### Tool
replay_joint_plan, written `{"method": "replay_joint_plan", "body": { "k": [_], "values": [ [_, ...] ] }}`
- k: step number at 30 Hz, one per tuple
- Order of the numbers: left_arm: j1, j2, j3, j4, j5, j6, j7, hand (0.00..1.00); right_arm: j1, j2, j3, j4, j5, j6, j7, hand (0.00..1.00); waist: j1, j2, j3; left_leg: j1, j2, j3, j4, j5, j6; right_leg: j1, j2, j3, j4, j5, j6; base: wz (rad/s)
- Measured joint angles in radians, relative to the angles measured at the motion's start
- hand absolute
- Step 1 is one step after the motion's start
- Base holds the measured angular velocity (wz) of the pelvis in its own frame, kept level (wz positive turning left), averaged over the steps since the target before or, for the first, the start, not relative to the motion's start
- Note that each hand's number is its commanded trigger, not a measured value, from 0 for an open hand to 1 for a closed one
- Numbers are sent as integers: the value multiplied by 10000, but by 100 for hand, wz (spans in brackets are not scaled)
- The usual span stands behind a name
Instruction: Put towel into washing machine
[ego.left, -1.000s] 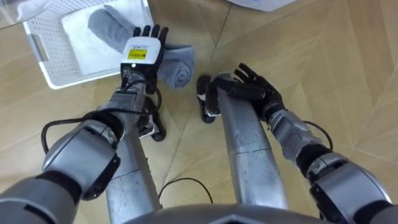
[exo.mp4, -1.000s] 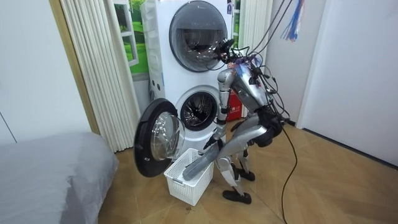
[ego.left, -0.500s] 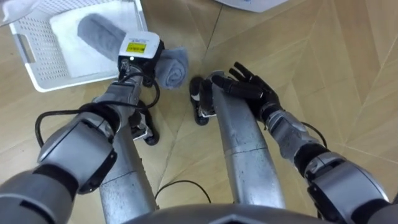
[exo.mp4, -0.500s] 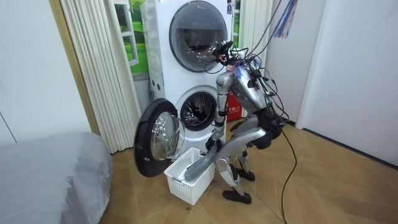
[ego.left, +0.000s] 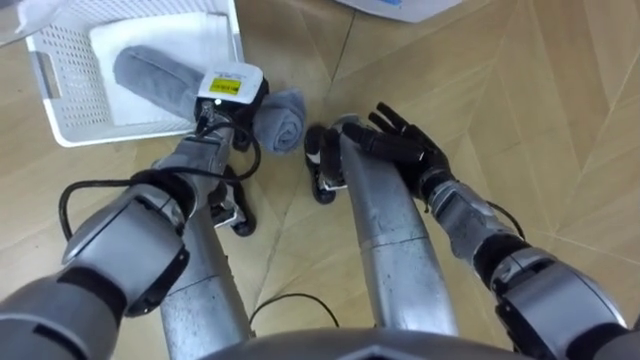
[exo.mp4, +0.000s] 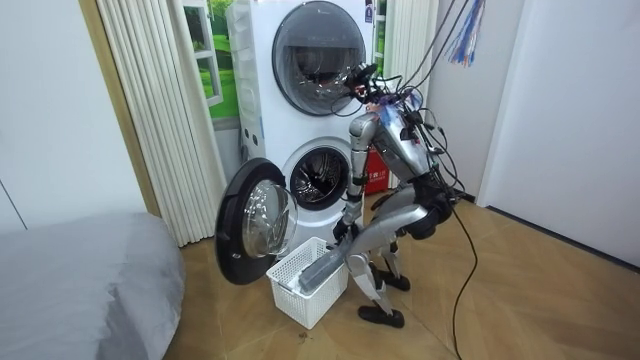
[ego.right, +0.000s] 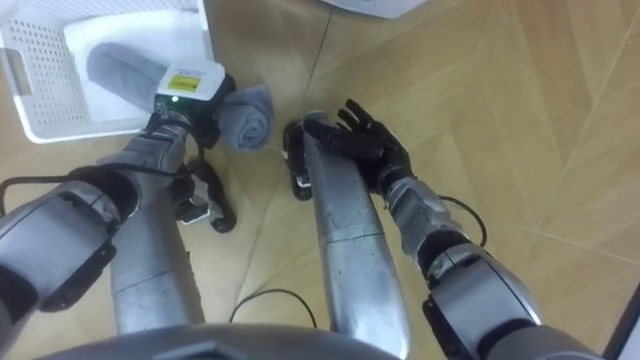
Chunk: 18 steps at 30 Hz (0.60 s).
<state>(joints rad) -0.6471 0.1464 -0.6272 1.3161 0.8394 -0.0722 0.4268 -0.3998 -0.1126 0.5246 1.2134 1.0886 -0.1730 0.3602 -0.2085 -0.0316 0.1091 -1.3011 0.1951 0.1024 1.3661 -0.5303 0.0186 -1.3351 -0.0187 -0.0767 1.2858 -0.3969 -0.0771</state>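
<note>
A rolled grey towel (ego.left: 150, 75) lies in a white laundry basket (ego.left: 55, 45), and its coiled end (ego.left: 282, 118) sticks out over the basket's rim above the wood floor. My left hand (ego.left: 230, 88) sits on top of the roll near that end, with its fingers curled down round the towel. My right hand (ego.left: 400, 145) rests open beside my right thigh, holding nothing. In the room view I stand bent forward over the basket (exo.mp4: 310, 290), in front of the washing machine (exo.mp4: 320, 180), whose round door (exo.mp4: 255, 230) hangs open.
A white cloth (ego.left: 190, 35) lines the basket under the towel. A second machine (exo.mp4: 318, 45) is stacked above the open one. A grey bed (exo.mp4: 80, 280) fills the room view's left, with pale curtains (exo.mp4: 160, 110) behind it. Bare wood floor lies to my right.
My left hand's fingers, straight above the towel a second ago, have curled down round it. The right hand has stayed where it was.
</note>
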Motion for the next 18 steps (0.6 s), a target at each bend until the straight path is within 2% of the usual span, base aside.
{"method": "replay_joint_plan", "body": {
  "k": [3,6,8,10,12,14,15,18],
  "values": [
    [438,-50,143,-25,-386,-301,160,100,343,6,25,-11,-46,-21,-225,0,163,28,-20,634,-2,2,-295,28,-52,657,21,-26,-316,12,6,0],
    [772,-156,365,-29,-441,-633,440,100,737,-127,46,15,-418,-126,-547,0,530,148,-99,1410,-72,7,-1067,265,-96,1495,43,-81,-1125,246,34,5],
    [977,-64,587,-63,-752,-1165,768,100,829,-153,46,405,-1019,-142,-757,0,851,196,-129,2282,-166,176,-2066,622,-95,2338,44,-70,-2084,564,77,5],
    [1280,99,745,-266,-1284,-1446,1070,100,951,-199,54,585,-1599,-198,-861,0,997,269,-173,2980,-298,263,-2794,864,-108,3014,16,-44,-2731,729,127,7],
    [1412,354,785,-556,-1792,-1544,1205,100,1029,-270,20,702,-2248,-212,-1024,0,1089,323,-202,3594,-417,327,-3440,1075,-97,3611,-4,-42,-3262,837,155,16],
    [1427,620,1241,-841,-2502,-1747,1366,100,1095,-459,-3,725,-3045,-135,-1185,0,1317,373,-218,4283,-580,382,-4212,1335,-101,4269,-183,-78,-3883,961,178,17],
    [1441,632,1390,-961,-2766,-1755,1390,100,1093,-503,-3,746,-3212,-123,-1191,0,1359,377,-220,4442,-644,382,-4394,1387,-110,4421,-214,-83,-4014,979,188,16],
    [1689,656,1820,-1651,-4458,-1852,1509,100,1031,-604,0,734,-3651,-102,-1180,0,1628,413,-247,5134,-746,478,-5147,1596,-110,5067,-290,-122,-4628,1073,215,8]
  ]
}}
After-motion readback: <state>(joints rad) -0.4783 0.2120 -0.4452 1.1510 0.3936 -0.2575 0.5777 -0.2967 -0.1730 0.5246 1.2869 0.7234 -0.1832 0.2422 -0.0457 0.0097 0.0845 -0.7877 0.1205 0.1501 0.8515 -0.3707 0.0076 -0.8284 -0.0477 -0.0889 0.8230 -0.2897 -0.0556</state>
